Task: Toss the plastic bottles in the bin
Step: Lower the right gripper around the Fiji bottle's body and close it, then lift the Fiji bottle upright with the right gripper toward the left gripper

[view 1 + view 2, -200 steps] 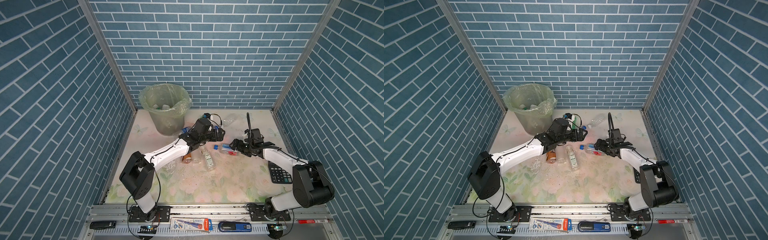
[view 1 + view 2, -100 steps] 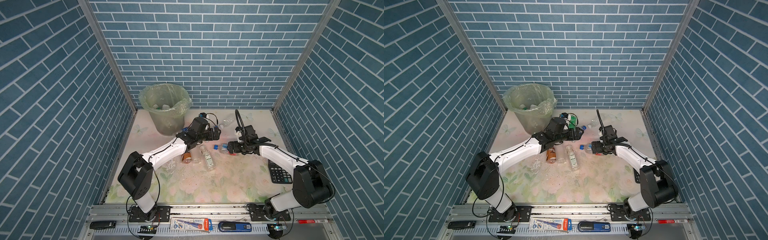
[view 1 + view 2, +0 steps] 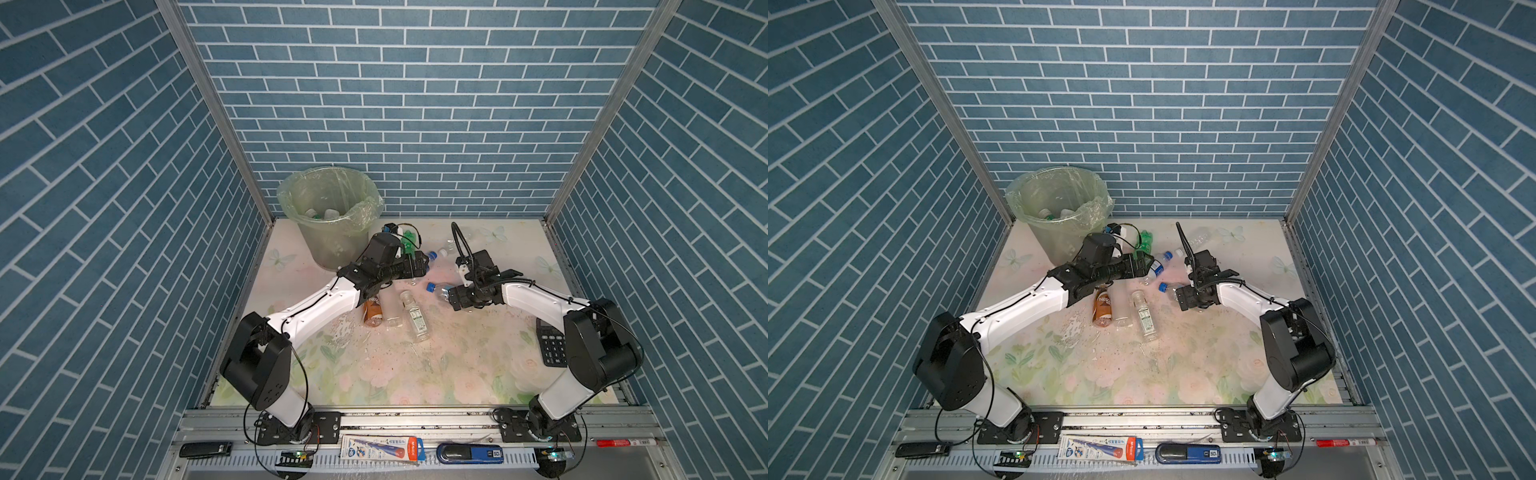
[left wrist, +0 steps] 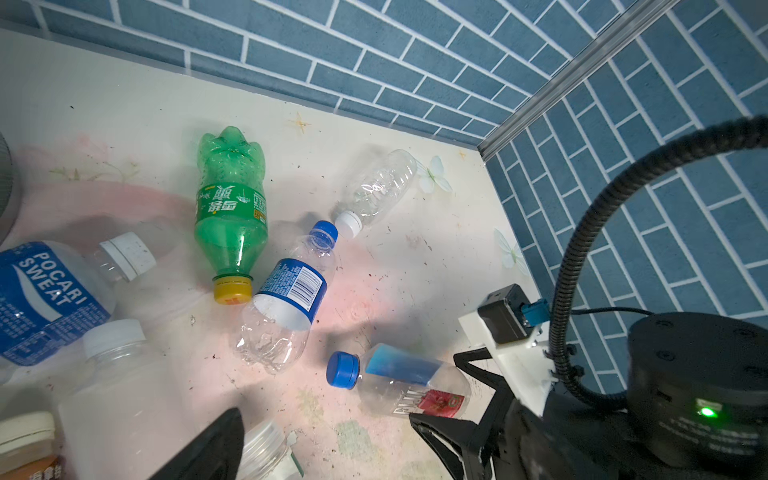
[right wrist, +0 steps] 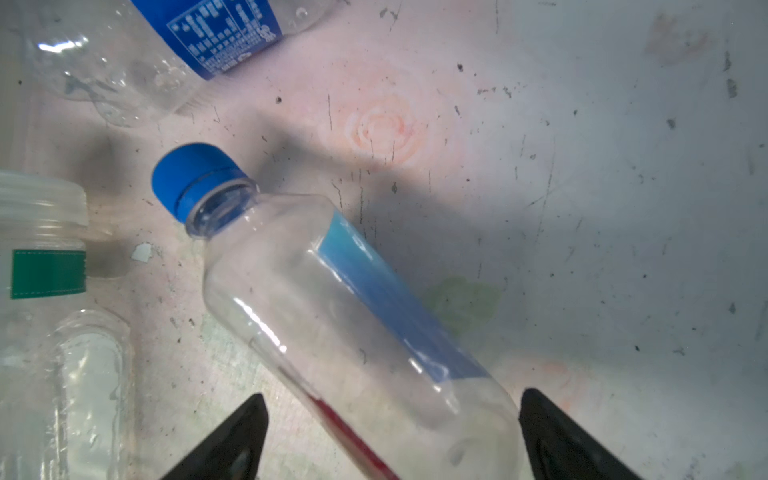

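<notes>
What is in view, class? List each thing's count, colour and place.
bin: one, grey-green, green liner, back left.
bottles in the bin: at least two, clear, white caps.
green bottle: one, near the bin.
brown bottle: one, mid-table.
red-labelled bottle: one, clear, blue cap, between the right gripper's jaws.
other clear bottles: at least four, blue or white labels, mid-table.
calculator: one, black, right edge.
rail items: four, mixed colours, front rail.
left gripper: open, above bottles by the bin.
right gripper: open, straddling the red-labelled bottle.
</notes>
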### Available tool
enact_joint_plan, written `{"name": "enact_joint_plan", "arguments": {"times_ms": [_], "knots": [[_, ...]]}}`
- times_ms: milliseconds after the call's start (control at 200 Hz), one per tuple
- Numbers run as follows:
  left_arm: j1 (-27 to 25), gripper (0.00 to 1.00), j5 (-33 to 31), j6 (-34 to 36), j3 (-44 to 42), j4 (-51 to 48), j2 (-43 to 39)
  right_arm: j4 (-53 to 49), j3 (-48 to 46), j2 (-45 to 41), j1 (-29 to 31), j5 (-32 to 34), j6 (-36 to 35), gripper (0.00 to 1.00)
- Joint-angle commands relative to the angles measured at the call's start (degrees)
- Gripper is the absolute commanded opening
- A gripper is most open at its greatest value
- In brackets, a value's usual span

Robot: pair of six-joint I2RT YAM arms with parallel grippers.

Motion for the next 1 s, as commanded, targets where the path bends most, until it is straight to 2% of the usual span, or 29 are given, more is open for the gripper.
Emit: {"name": "enact_joint_plan", "arguments": {"times_ms": [0, 250, 540, 730, 925, 995], "knots": [[0.6, 0.99, 0.5, -0.1, -1.5, -0.3, -1.4, -1.3, 2.0, 0.6, 1.0, 0.0, -1.7, 0.94], [1.2, 0.99, 1.1, -0.3, -2.1, 0.1, -1.1, -0.5, 1.1, 1.8, 1.3, 1.6, 0.2, 0.89], [1.3, 0.99, 2.0, -0.8, -1.9, 0.1, -1.1, -1.0, 2.6, 4.7, 1.3, 0.6, 0.8, 0.8], [1.5, 0.99, 2.3, -2.0, -2.0, 0.2, -0.6, -1.0, 2.6, 3.5, 1.3, 0.7, 2.5, 0.67], [3.0, 0.99, 8.1, -8.2, -1.8, 4.3, 2.3, -1.7, 3.2, -1.4, 1.3, -0.7, 3.9, 0.5], [3.1, 0.99, 9.8, -10.0, -0.6, 5.5, 3.9, -2.3, 4.0, -3.3, 1.3, -2.5, 4.4, 0.48]]}}
